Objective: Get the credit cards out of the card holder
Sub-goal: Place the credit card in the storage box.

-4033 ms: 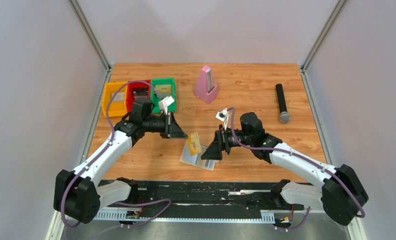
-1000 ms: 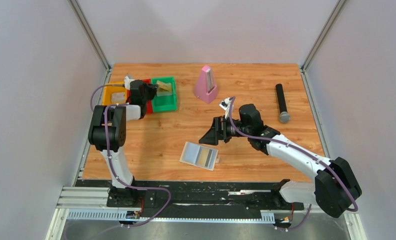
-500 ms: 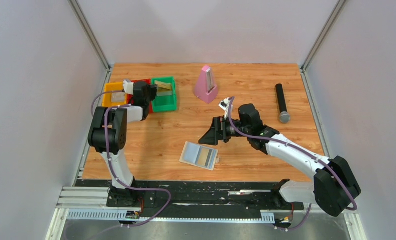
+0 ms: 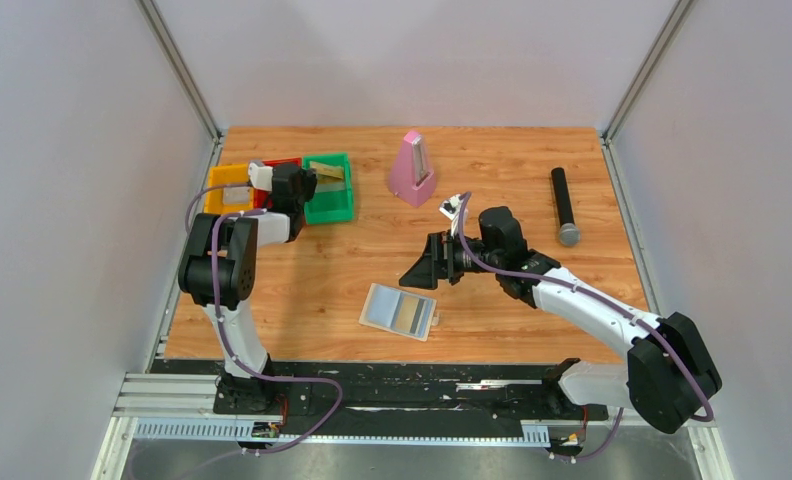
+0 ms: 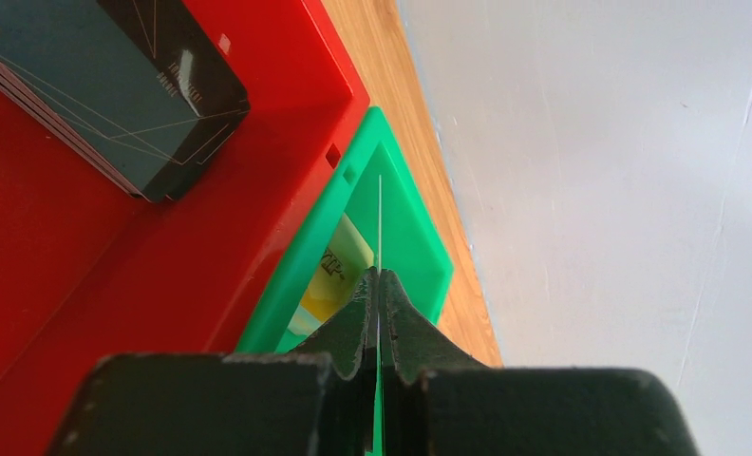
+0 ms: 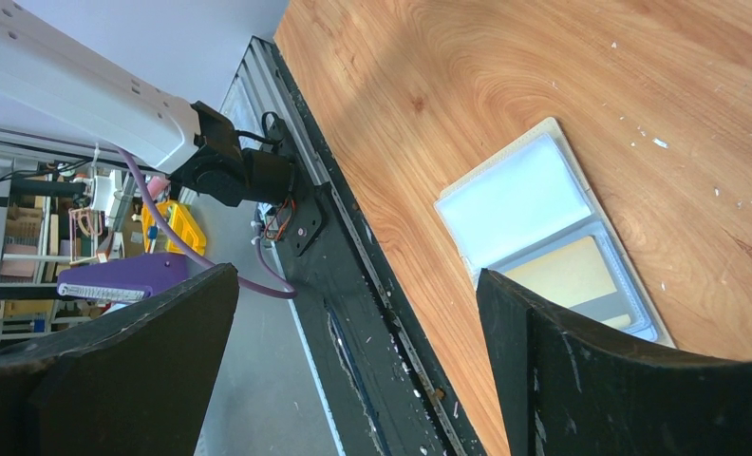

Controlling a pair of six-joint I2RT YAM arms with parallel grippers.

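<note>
The card holder [image 4: 382, 308] lies spread open on the table near the front edge. Its left blue panel [image 6: 515, 204] is bare, and a yellow-gold credit card [image 4: 410, 316] [image 6: 567, 274] sits in the right panel. My right gripper [image 4: 417, 272] [image 6: 353, 361] hangs open just behind the holder, with nothing between its fingers. My left gripper [image 4: 312, 176] [image 5: 379, 275] is shut on a thin card [image 4: 330, 171], seen edge-on [image 5: 379, 218] above the green bin [image 4: 334, 205]. Another yellow card [image 5: 339, 271] lies inside that bin. Dark cards [image 5: 116, 85] rest in the red bin [image 5: 211, 237].
A yellow bin [image 4: 217, 195] stands left of the red one at the back left. A pink metronome [image 4: 412, 170] stands at the back centre. A black microphone [image 4: 564, 205] lies at the right.
My left gripper has moved from the middle of the table to over the bins, still shut on its card. The right arm has moved back a little, and the card holder has stayed put.
</note>
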